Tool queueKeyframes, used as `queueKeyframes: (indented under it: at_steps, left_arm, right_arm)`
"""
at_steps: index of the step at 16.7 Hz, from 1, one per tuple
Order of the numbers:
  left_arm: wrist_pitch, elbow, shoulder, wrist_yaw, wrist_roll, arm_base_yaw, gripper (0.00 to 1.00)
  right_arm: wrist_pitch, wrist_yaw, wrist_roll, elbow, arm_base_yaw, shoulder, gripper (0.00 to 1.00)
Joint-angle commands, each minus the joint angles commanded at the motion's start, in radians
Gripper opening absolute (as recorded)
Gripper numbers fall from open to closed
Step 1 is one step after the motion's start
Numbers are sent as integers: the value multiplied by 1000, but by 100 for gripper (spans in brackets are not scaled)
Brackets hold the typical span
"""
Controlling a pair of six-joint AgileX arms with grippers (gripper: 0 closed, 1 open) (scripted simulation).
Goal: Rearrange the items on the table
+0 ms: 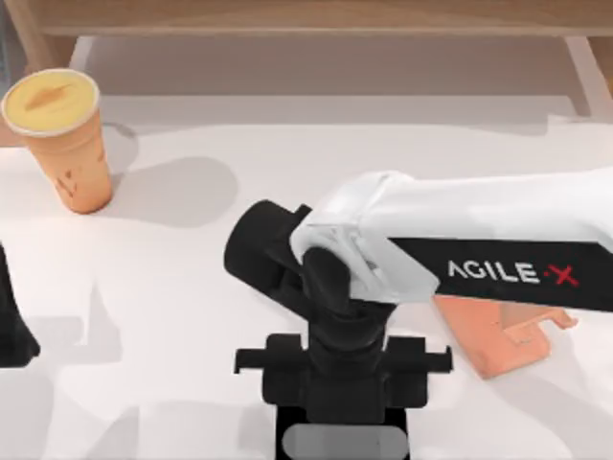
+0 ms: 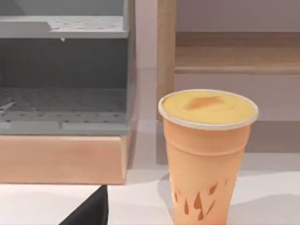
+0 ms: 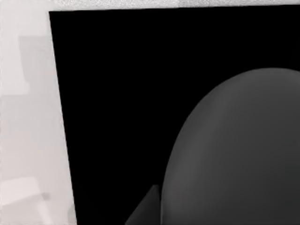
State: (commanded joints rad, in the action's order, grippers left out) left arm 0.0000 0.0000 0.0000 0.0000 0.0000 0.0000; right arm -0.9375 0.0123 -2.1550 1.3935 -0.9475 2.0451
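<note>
Reaching over the desk's [image 1: 172, 287] near edge, the right gripper [image 1: 340, 436] hangs above the black pad [image 3: 117, 93] and dark grey mouse [image 3: 239, 150]; whether its fingers are spread, I cannot tell. Behind the arm sits the salmon stand [image 1: 498, 335]. At the far left corner stands the orange cup [image 1: 65, 134].

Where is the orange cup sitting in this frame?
The orange cup stands upright at the table's far left corner in the top view, apart from the right arm's gripper near the front edge; the left wrist view shows it before a wooden post.
</note>
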Motion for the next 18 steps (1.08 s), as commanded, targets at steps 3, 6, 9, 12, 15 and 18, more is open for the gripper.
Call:
queueKeyframes:
  at_steps: [3, 6, 9, 12, 15, 18]
  left_arm:
    - [0, 0, 0, 0, 0, 0, 100]
    - [0, 0, 0, 0, 0, 0, 100]
    - [0, 0, 0, 0, 0, 0, 100]
    - [0, 0, 0, 0, 0, 0, 100]
    - [0, 0, 0, 0, 0, 0, 100]
    - [0, 0, 0, 0, 0, 0, 100]
  right_arm:
    - [0, 0, 0, 0, 0, 0, 8]
    - [0, 0, 0, 0, 0, 0, 30]
    - [0, 0, 0, 0, 0, 0, 53]
    - [0, 0, 0, 0, 0, 0, 75]
    - [0, 0, 0, 0, 0, 0, 98]
    - [0, 0, 0, 0, 0, 0, 100]
